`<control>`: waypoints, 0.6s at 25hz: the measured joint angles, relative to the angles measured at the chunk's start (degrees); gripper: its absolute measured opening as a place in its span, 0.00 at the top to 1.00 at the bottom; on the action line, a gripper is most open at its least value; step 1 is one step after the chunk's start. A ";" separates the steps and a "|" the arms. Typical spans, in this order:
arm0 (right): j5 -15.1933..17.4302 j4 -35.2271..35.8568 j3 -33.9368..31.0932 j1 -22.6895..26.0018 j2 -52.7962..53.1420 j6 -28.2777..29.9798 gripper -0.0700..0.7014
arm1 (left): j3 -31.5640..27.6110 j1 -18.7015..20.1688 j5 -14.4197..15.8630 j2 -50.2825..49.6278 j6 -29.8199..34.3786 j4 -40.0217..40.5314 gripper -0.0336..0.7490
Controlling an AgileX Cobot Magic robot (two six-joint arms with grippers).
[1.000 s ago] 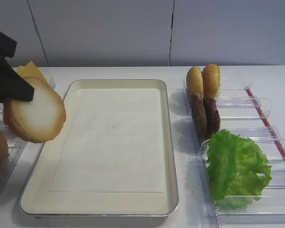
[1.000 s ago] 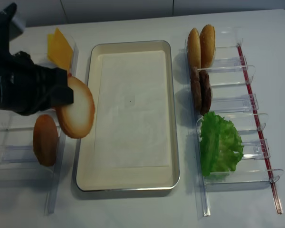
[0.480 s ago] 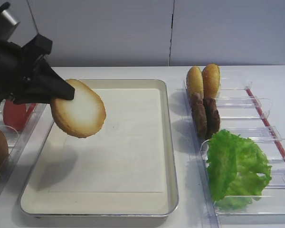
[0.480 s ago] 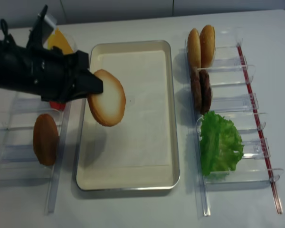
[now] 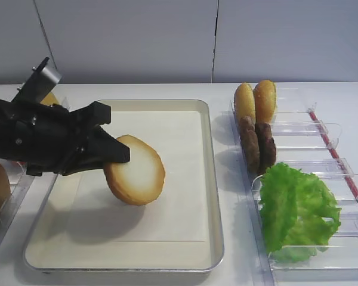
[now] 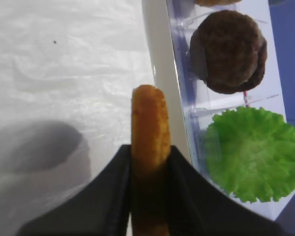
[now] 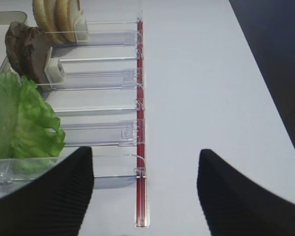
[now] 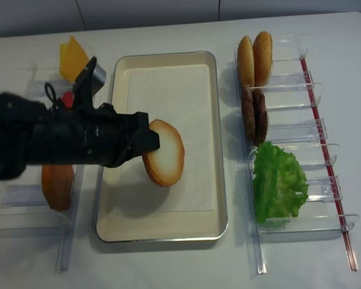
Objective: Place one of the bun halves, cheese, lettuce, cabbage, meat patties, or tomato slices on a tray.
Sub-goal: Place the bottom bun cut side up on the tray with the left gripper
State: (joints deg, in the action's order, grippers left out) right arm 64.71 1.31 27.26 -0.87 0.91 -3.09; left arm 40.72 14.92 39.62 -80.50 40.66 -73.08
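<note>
White tabletop. Cream tray with paper liner sits centre. Left end effector reaches over tray from the left, clenched on the bun half, gripping its rim; bun half tilted on edge above the liner, pale cut face toward the camera, shadow under it. Touching liner or not, cannot tell. Right end effector seen only in its wrist view, fingers spread apart, holding nothing, above the clear holders. Right of tray: frilly lettuce, two meat patties on edge, two narrow buns. Left of tray: brown domed bun, cheese, partly hidden red piece.
</note>
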 joint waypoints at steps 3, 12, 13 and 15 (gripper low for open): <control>0.00 0.00 0.00 0.00 0.00 0.00 0.29 | -0.69 0.25 -1.81 0.00 3.44 -3.15 0.75; 0.00 0.00 0.00 0.00 0.00 0.00 0.29 | -0.69 0.25 1.00 -4.99 6.78 -7.32 0.75; 0.00 0.00 0.00 0.00 0.00 0.00 0.29 | -0.69 0.25 2.07 -6.52 7.42 -7.61 0.75; 0.00 0.00 0.00 0.00 0.00 0.00 0.29 | -0.69 0.25 3.47 -9.63 8.90 -8.68 0.75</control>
State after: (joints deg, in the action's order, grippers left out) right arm 64.71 1.31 27.26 -0.87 0.91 -3.09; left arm 40.03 15.17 43.08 -90.13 49.56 -81.76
